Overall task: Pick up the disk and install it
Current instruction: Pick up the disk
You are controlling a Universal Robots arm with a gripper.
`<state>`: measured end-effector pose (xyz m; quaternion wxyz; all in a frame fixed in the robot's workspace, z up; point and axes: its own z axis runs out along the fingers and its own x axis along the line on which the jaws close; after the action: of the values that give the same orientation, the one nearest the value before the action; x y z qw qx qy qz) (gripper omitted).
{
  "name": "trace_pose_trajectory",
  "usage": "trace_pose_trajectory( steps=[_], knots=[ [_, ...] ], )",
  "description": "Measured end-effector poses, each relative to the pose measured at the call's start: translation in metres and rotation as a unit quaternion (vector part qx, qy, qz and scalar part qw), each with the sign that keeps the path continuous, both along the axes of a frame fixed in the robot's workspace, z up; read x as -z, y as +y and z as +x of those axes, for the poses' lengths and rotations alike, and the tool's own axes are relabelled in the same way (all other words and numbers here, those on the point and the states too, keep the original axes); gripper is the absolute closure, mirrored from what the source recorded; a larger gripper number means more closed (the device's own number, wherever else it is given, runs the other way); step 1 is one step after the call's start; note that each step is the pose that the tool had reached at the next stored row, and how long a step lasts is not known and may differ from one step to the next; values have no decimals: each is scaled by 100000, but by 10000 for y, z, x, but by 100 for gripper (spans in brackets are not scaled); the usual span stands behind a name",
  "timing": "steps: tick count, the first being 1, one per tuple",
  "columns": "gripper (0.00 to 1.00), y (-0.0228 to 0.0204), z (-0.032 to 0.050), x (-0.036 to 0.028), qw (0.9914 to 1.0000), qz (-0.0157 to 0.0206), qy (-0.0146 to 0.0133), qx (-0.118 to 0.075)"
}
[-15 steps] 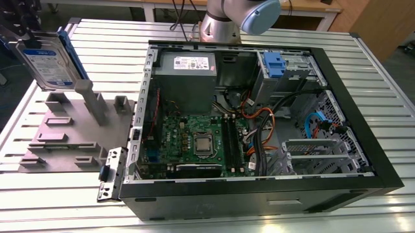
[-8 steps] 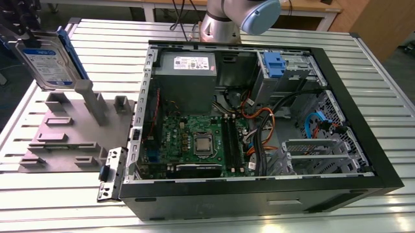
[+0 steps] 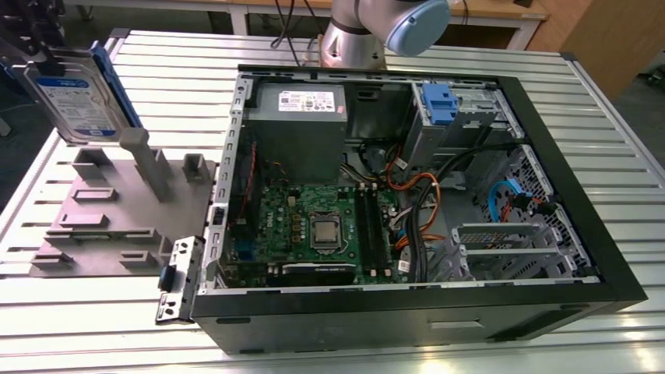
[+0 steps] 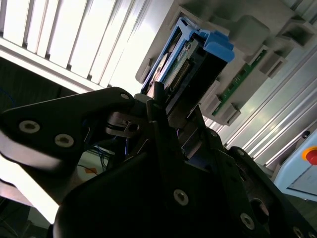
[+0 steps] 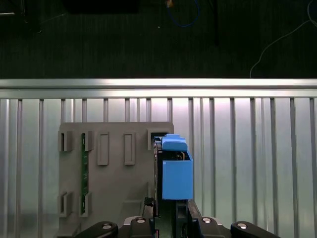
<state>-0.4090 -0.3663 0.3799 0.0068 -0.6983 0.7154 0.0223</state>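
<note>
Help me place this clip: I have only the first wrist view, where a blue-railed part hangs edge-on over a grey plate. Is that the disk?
Observer: Yes. In the exterior view the disk stands upright over the grey fixture plate, its white-and-blue label face showing.
Operator: Is it gripped?
Observer: In the second wrist view the pincer appears shut on the disk, whose pin connector end faces that camera.
Operator: Is it installed?
Observer: No. The open computer case lies on the exterior view's right of the plate, and the disk is not in it.
</note>
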Motion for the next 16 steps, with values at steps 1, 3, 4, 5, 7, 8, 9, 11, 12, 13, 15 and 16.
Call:
trace_pose_trajectory(
  steps=[1,3,4,5,7,8,9,11,12,13,15,16],
  knots=[
    [65,0,0,-8,100000,4,-9,2],
    [65,0,0,-30,100000,1,-2,0],
    [65,0,0,-40,100000,6,-12,1],
    [65,0,0,-51,100000,4,-7,0],
    [65,0,0,-74,100000,4,-7,2],
    [65,0,0,-83,100000,5,-12,1],
    [65,0,0,-92,100000,7,-12,1],
    [65,0,0,-113,100000,2,-5,1],
    [65,0,0,-125,100000,3,-8,0],
    [65,0,0,-136,100000,2,-7,0],
    [65,0,-1,-155,100000,6,-13,3],
    [65,0,0,-163,100000,8,-14,1]
  ],
)
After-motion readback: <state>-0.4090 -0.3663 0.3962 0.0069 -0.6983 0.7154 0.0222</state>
